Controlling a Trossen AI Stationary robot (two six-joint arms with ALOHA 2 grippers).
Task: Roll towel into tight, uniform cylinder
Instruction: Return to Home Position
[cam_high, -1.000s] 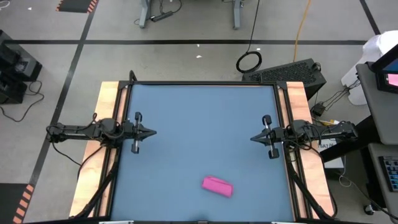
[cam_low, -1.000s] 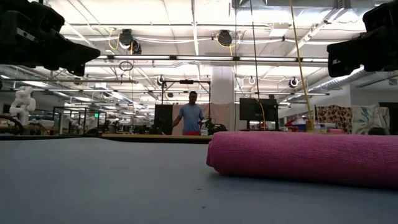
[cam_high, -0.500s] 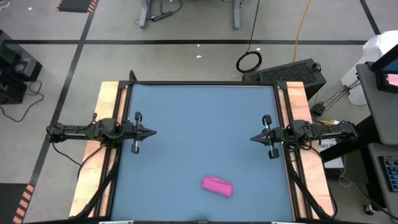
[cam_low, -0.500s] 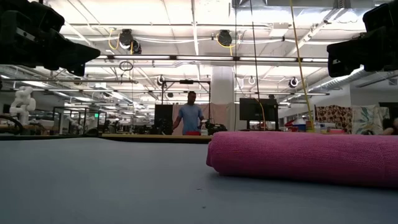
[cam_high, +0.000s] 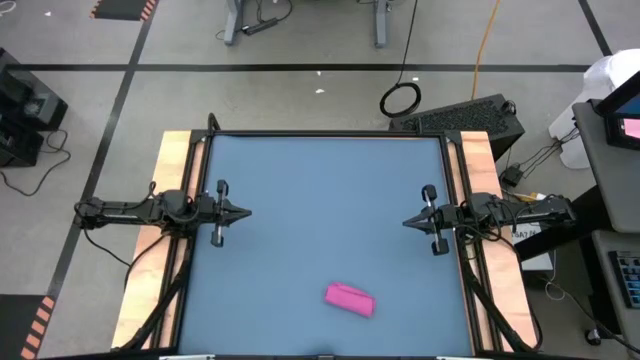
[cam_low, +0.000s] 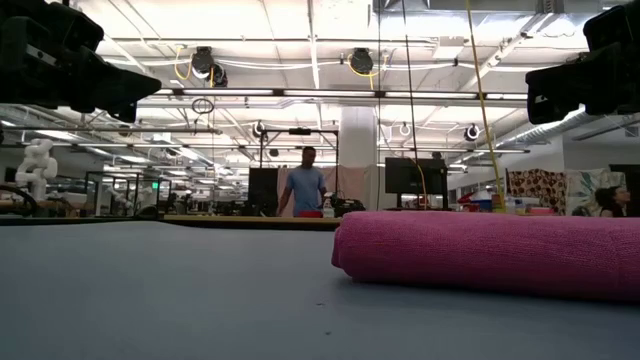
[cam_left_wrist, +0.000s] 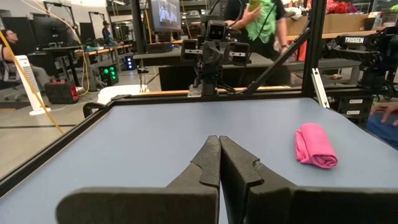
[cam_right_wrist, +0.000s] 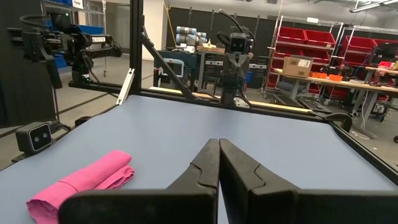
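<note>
Where the cylinder (cam_high: 350, 298) lies: on the blue table (cam_high: 320, 170), close to the edge by the low camera, a little toward the right arm's side and aslant to that edge. Nothing touches it.
Cylinder shape: even in thickness along its length in the low view. The end seen from the right wrist shows its layers slightly loose. You may judge the rolling done, though not perfectly tight.
Left gripper (cam_high: 243, 212): at the middle of the table's left edge, just inside it and pointing across at the other arm, with its fingers pressed together on nothing.
Right gripper (cam_high: 408, 222): mirrored at the middle of the right edge, likewise closed and empty.
Why so placed: both arms look parked, level and drawn to the sides. This suits a return to rest and leaves the roll undisturbed.
Table edges: wooden rails (cam_high: 172, 170) run along the left and right sides. The cylinder sits wholly on the blue, but a nudge toward the near edge could tip it off.
Open room: the middle and far half of the table lie bare, and each gripper is well apart from the cylinder, so you have free passage between them.
</note>
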